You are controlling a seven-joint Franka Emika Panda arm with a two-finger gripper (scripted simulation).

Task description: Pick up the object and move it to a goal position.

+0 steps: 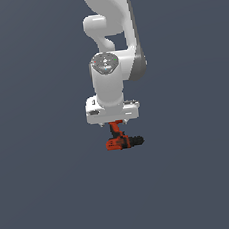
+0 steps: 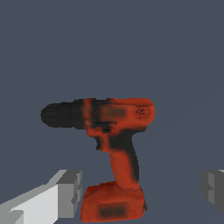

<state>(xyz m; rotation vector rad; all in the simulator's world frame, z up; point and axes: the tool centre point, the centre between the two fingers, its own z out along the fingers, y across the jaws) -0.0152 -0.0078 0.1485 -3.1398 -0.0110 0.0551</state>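
My gripper (image 1: 116, 123) hangs directly over the red-orange drill (image 1: 122, 139), fingers (image 2: 70, 193) spread wide with its battery base between them, untouched, black nose pointing toward the exterior view's right.

The drill (image 1: 123, 139) is small and L-shaped, red-orange with a black nose and black accents. In the exterior view it sits just below the frame's centre, its body horizontal with the nose pointing to the frame's right and the handle rising from it. In the wrist view (image 2: 105, 148) it fills the centre and lower centre: nose toward frame left, handle running down to a blocky red base at the lower edge.
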